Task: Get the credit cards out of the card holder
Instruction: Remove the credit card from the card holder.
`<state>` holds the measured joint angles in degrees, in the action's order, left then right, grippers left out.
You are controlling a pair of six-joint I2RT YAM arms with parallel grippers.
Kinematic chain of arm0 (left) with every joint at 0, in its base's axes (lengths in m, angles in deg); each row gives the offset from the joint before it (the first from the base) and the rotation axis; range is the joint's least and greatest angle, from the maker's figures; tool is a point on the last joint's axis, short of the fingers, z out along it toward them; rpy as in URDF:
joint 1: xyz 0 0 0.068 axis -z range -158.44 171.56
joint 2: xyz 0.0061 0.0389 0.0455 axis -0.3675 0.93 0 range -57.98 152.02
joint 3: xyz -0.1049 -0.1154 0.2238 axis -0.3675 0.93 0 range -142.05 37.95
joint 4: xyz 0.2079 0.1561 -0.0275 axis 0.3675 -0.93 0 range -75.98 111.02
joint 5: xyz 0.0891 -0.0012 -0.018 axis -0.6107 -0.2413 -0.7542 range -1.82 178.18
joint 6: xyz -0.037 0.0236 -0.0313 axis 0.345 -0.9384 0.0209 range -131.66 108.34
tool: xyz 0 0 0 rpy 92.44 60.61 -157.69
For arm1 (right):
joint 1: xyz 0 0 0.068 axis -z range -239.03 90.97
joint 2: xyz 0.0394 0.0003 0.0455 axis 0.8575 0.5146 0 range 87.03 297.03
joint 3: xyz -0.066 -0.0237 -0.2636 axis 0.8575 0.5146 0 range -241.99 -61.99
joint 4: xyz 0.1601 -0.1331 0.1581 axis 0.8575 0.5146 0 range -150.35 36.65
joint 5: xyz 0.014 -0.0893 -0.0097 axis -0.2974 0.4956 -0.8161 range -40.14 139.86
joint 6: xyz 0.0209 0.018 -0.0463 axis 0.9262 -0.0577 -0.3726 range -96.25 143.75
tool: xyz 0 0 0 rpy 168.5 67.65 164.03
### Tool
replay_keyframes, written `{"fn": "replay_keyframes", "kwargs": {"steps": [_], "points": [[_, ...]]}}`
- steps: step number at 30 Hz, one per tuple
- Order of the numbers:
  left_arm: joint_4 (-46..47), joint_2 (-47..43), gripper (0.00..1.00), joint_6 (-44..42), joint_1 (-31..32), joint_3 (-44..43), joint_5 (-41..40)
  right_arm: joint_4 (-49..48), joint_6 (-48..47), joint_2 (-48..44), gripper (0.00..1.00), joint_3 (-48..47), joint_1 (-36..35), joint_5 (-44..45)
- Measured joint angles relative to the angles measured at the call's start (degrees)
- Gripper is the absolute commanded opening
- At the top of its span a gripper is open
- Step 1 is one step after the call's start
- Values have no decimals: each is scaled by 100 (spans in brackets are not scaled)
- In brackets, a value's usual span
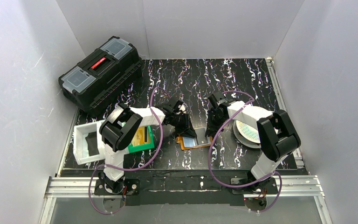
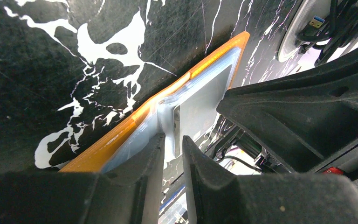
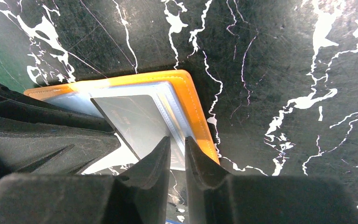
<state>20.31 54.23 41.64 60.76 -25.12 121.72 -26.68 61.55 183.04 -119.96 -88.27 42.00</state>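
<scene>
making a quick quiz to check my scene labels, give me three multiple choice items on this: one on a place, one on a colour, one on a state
1. Where is the card holder?
A. in a white tray
B. on the table, between the left gripper and the right gripper
C. on top of a toolbox

2. What colour is its cover?
A. orange
B. blue
C. red

3. How does it lie?
A. folded shut
B. standing on edge
C. spread open with its pockets facing up

Answers:
1 B, the top view shows it flat on the table with a gripper at each side.
2 A, an orange border frames it in both wrist views.
3 C, the clear pockets lie exposed and flat in the right wrist view.
</scene>
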Motion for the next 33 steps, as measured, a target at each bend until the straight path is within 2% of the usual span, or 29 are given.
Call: {"fn": "replay_keyframes", "kwargs": {"steps": [9,28,33], "points": [[46,4,20,-13,-9,17,37,26,-37,39,16,0,-4,-17],[240,87,18,33,-79,72,293,457,-118,461,15,-442,-197,-177],[514,63,20,96,-120,238,400,544,-122,557,15,-525,-195,-247]]}}
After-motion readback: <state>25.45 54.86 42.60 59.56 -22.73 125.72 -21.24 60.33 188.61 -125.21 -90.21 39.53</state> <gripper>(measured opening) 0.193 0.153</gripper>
